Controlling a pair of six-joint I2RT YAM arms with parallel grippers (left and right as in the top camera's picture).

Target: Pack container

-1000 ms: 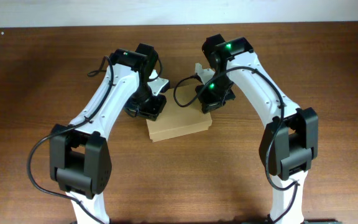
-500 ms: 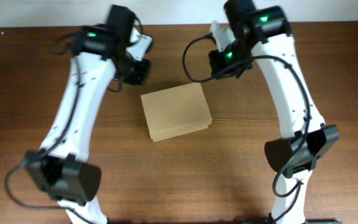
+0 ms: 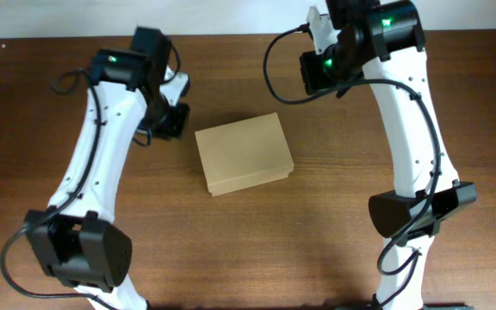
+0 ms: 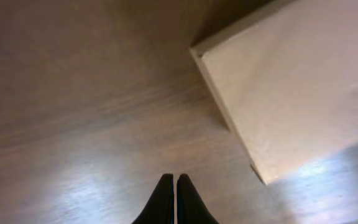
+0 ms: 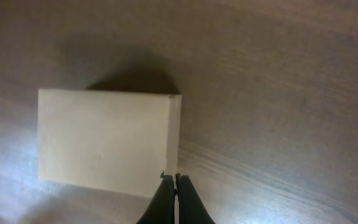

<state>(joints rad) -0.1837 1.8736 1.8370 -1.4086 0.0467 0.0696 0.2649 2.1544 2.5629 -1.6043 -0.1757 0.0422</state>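
left arm and right arm have drawn back from the closed container.

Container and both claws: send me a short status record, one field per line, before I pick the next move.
container: tan cardboard box, lid lying flat and closed, resting on the table
left claw: shut, empty, over bare wood beside the container's corner, not touching it
right claw: shut, empty, raised on the container's other side, not touching it
contact: neither claw is on the container
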